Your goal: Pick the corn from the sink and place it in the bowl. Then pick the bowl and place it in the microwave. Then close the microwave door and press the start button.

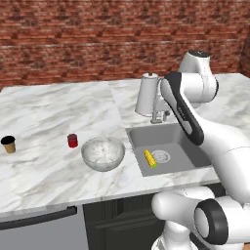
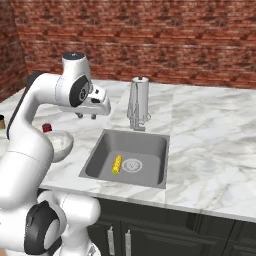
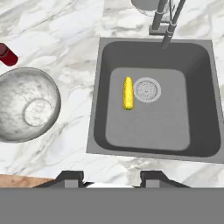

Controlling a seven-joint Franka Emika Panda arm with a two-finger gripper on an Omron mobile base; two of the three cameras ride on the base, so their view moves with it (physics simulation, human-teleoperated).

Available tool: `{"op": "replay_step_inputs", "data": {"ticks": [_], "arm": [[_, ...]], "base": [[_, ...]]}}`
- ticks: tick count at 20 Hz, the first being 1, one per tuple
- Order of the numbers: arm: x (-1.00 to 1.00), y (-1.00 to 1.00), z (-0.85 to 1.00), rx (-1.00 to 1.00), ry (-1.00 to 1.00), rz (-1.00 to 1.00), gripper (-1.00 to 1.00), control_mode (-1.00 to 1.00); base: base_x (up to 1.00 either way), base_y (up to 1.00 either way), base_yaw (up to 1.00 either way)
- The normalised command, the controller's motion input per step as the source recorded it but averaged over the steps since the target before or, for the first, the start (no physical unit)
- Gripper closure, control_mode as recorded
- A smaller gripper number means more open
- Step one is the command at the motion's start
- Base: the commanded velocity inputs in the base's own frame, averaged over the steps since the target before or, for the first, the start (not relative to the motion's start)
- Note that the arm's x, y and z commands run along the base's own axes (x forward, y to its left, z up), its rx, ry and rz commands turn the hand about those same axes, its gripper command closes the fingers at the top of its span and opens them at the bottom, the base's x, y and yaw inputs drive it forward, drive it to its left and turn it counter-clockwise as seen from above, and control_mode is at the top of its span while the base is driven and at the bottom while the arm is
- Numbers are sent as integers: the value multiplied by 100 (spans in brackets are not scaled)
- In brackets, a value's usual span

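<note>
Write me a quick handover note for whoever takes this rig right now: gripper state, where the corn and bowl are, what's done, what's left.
Gripper: open, holding nothing, high over the sink's front edge.
Corn: lying on the sink floor beside the round drain.
Bowl: upright on the counter beside the sink, nothing in it; small red cup next to it.
Done: nothing yet.
Left: corn into bowl, bowl into microwave, close door, press start.

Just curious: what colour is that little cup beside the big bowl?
Red; the small cup shows best in the left base view.
</note>
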Motion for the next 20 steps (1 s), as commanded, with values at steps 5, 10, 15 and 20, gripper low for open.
{"op": "replay_step_inputs", "data": {"ticks": [5, 10, 15, 20], "arm": [[-14, -46, -32, 8, -1, 0, -100, -100], [-6, -21, -99, 3, 2, 0, -100, -100], [5, -6, -100, 5, 12, 0, -100, -100], [37, 0, -100, 1, 20, -4, -100, -100]], "base": [[0, 0, 0], [0, 0, 0], [0, 0, 0], [0, 0, 0]]}}
